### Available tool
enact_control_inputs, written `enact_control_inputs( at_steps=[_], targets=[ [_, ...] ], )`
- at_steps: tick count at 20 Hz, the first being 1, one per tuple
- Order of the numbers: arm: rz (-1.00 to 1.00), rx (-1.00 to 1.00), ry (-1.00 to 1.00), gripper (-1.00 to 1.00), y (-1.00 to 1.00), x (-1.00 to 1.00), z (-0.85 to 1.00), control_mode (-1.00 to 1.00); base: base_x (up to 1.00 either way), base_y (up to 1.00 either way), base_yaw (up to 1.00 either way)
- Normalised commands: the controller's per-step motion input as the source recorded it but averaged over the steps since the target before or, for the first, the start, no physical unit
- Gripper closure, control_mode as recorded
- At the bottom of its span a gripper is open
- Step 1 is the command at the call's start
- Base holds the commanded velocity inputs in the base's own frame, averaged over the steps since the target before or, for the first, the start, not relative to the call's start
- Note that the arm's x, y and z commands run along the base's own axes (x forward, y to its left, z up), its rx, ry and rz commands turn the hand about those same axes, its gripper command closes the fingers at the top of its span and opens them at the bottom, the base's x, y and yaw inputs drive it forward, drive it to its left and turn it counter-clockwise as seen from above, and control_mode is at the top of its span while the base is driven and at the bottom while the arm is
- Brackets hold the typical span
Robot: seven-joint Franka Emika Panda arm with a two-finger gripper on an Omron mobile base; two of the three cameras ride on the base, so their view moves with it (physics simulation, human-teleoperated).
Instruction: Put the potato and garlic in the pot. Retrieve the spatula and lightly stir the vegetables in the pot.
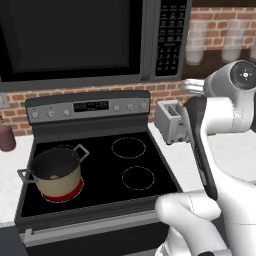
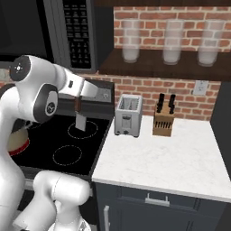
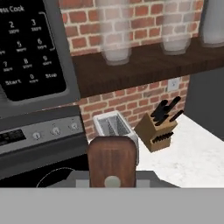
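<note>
The tan pot (image 1: 56,175) with grey loop handles stands on the stove's front left burner, which glows red. A small yellowish lump, the potato (image 1: 54,176), lies in its dark inside. The garlic is hidden from view. My gripper (image 2: 82,103) hangs above the stove's right burners, well to the right of the pot, and is shut on the spatula (image 2: 81,121). Its brown handle is in the jaws and its grey blade points down. In the hand view the spatula's wooden handle end (image 3: 112,159) stands up between my fingertips. The pot's edge (image 2: 17,135) peeks out behind my arm.
A silver toaster (image 2: 127,115) and a knife block (image 2: 163,121) stand on the white counter (image 2: 176,158) right of the stove. A microwave (image 1: 75,35) hangs low over the stove. A maroon canister (image 1: 6,137) sits at the far left.
</note>
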Motion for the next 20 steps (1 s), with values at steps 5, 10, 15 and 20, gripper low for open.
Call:
enact_control_inputs(
  at_steps=[5,10,15,20],
  targets=[
    [0.0,0.0,0.0,1.0,0.0,0.0,0.0,1.0,0.0,0.94,0.0],
    [0.0,0.0,0.0,1.0,0.0,0.0,0.0,1.0,0.0,1.0,0.0],
    [0.0,0.0,0.0,1.0,0.0,0.0,0.0,1.0,0.0,0.95,0.0],
    [0.0,0.0,0.0,1.0,0.0,0.0,0.0,1.0,0.53,0.4,0.0]
  ],
)
